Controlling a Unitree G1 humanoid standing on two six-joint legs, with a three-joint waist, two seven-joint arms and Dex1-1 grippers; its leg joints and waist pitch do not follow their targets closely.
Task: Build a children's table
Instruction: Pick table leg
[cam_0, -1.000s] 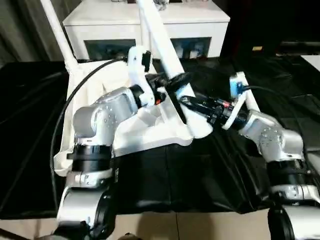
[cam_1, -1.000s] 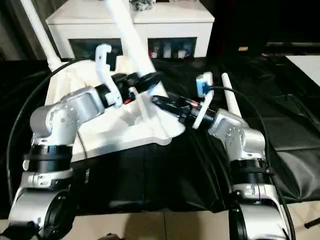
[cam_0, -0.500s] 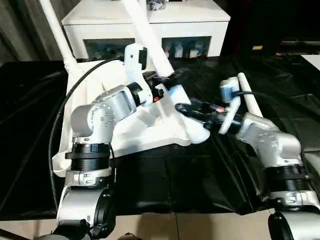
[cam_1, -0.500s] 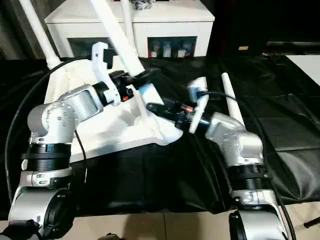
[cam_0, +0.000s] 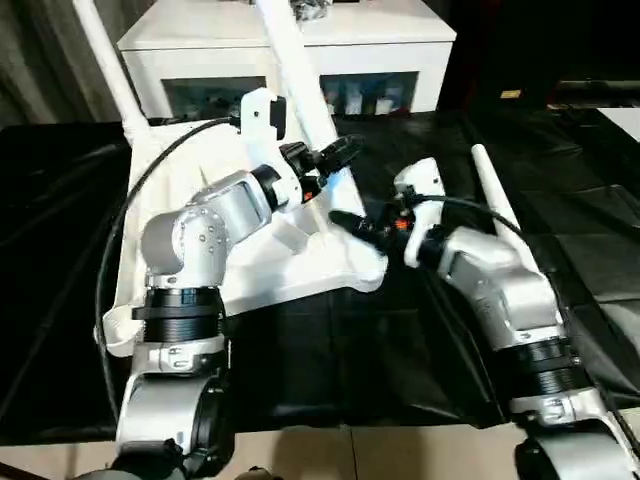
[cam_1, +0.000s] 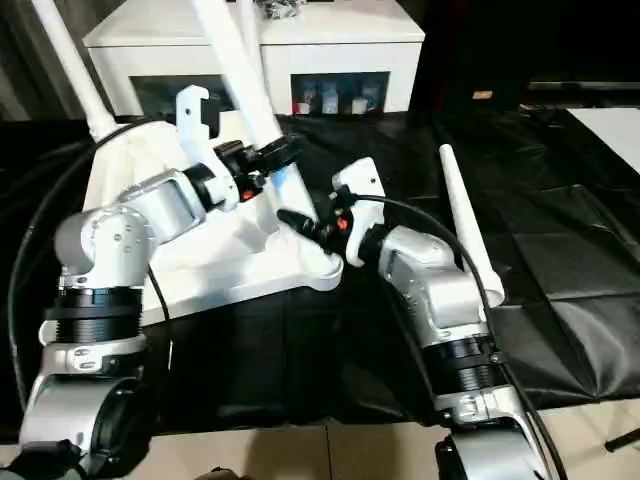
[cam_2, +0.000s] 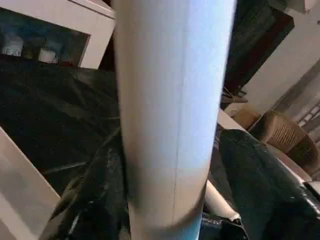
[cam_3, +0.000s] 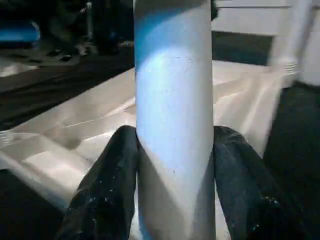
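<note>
both tools clamp the long white tapered plastic leg: left tool higher, right tool near its base at the upturned white square tabletop.

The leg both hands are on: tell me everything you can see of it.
The leg is a smooth white plastic tube, rising tilted from the tabletop's near corner, its top out of frame. The left hand holds it higher up; the right hand grips it near its base, one finger on each side.
</note>
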